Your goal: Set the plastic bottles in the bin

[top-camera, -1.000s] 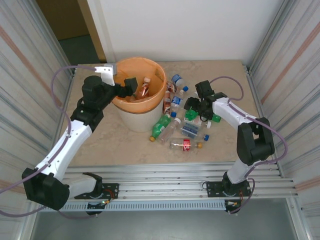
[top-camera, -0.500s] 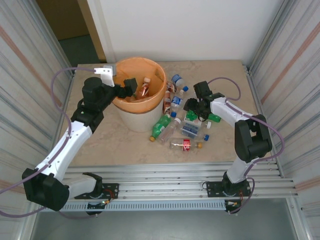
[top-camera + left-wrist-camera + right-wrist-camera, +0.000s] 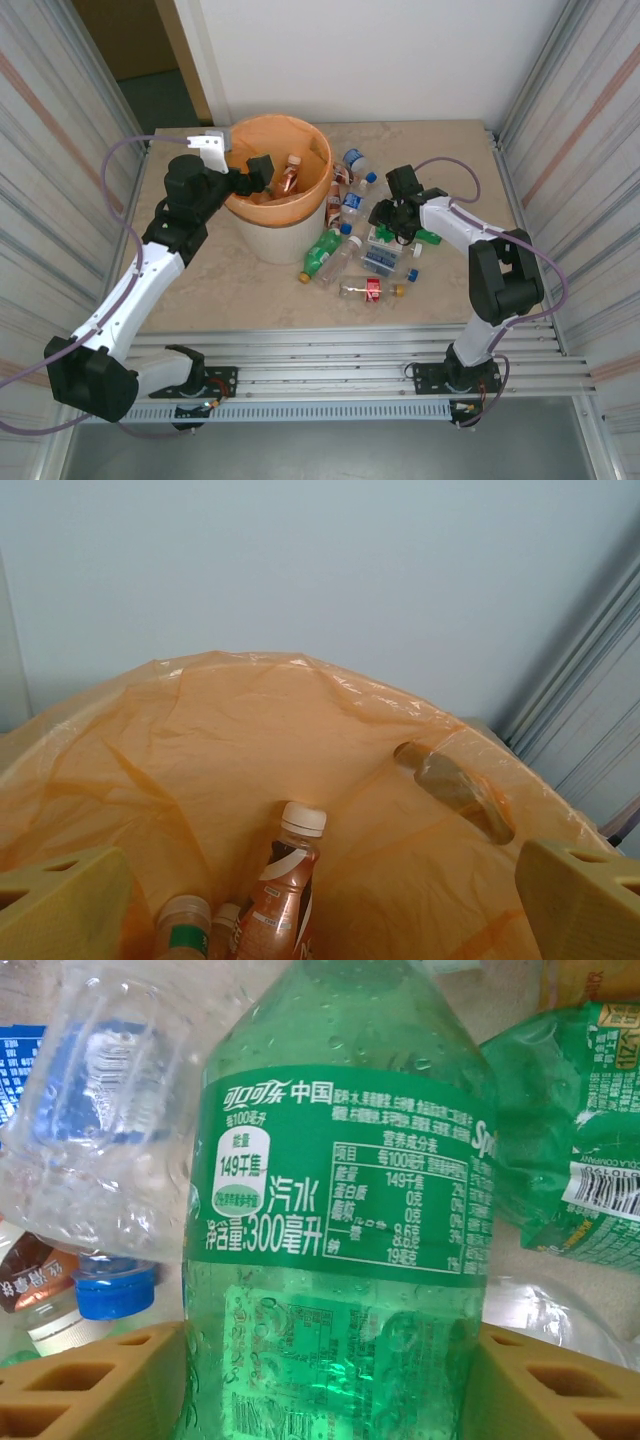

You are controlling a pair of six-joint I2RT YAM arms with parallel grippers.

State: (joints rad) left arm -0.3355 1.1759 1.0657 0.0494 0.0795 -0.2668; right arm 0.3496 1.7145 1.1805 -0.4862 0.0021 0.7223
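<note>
Right wrist, hand (image 3: 330, 1385) flanking green bottle (image 3: 335, 1210), crowded

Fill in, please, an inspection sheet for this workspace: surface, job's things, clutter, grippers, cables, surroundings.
Surface: beige stone-look table.
Job's things: bin lined with an orange bag, some bottles inside; a pile of more lies on the table to its right.
Clutter: nothing seen.
Grippers: left gripper open above the bin; right gripper closing on a green bottle in the pile.
Cables: a purple cable loops along each arm.
Surroundings: white wall behind, ribbed metal panels at both sides.
</note>
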